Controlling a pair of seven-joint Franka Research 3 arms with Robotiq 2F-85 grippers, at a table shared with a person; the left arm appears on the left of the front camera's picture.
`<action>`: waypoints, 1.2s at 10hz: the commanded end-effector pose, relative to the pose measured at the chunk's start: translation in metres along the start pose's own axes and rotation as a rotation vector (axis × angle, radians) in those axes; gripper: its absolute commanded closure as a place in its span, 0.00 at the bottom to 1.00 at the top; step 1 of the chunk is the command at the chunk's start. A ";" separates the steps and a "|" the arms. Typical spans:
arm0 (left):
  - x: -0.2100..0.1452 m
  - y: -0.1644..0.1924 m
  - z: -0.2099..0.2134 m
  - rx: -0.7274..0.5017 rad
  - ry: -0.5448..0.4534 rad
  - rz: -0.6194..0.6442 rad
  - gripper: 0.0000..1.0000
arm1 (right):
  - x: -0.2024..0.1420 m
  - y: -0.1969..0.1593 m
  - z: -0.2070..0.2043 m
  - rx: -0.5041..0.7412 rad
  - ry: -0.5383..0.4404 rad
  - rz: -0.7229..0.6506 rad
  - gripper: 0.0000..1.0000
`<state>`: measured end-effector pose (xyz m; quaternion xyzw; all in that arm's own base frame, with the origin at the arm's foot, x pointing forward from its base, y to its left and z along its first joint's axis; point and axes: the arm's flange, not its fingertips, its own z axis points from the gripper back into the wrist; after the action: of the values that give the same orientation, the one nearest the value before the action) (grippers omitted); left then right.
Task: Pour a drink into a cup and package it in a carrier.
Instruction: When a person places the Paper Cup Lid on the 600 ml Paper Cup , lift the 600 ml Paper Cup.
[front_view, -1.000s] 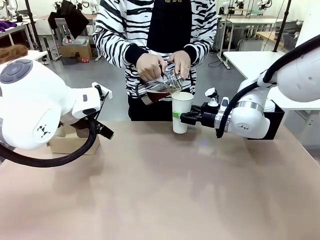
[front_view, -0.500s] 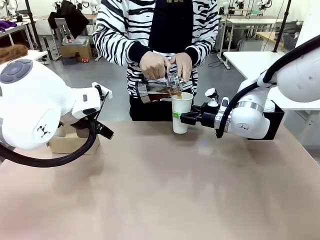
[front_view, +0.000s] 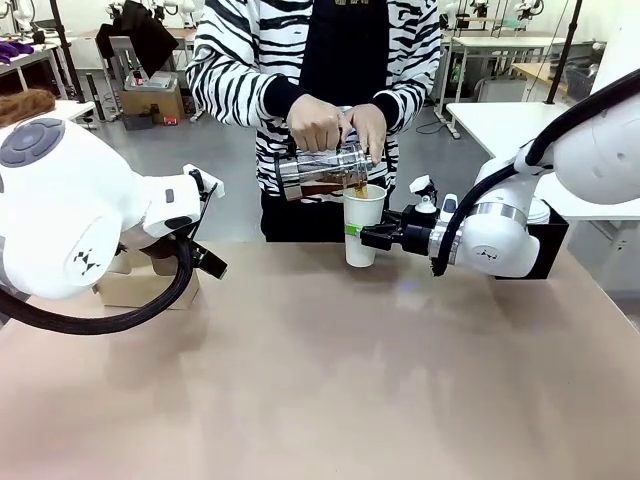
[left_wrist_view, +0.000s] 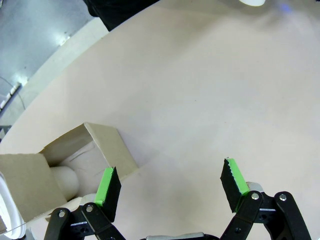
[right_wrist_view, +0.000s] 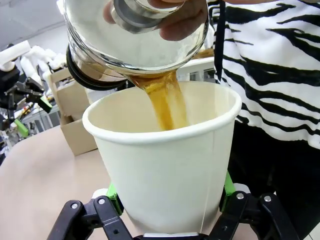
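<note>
Pour under way. My right end effector comes in from 3 o'clock and is clamped on the cup low on its wall, a green pad on each side. The cup stands upright on the bench, at 12 o'clock on the far edge.

The person's hands tip the pitcher from the cup's 11 o'clock, spout over the rim. In the right wrist view the drink falls as a brown stream inside the far wall. I cannot see the fill level from here.

My job in this step, as I judge it:
- Hold dead level, with no wrist roll and no drift. The stream lands close to the rim, so a small shift toward 3 o'clock could put tea on the bench.
- Grip firm but not crushing. A paper wall ovals under squeeze, and it will soften and get heavier as it fills.
- Expect the weight to rise and brace against sag.
- Wait for the spout to clear the rim before any lift.

My left end effector hangs with jaws wide and nothing between them, over bare bench. The carrier sits just beside its pad at 9 o'clock, well apart from the cup.
</note>
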<state>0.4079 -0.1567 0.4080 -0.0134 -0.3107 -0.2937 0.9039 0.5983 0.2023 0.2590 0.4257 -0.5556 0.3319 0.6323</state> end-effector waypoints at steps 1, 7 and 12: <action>0.000 0.000 0.002 0.000 -0.004 0.001 0.00 | 0.004 0.006 0.003 0.005 0.004 -0.014 0.17; 0.000 0.000 0.002 0.000 -0.004 0.001 0.00 | 0.004 0.006 0.003 0.005 0.004 -0.014 0.17; 0.000 0.000 0.002 0.000 -0.004 0.001 0.00 | 0.004 0.006 0.003 0.005 0.004 -0.014 0.17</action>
<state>0.4079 -0.1567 0.4080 -0.0134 -0.3107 -0.2937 0.9039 0.5958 0.2017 0.2559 0.4264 -0.5529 0.3310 0.6348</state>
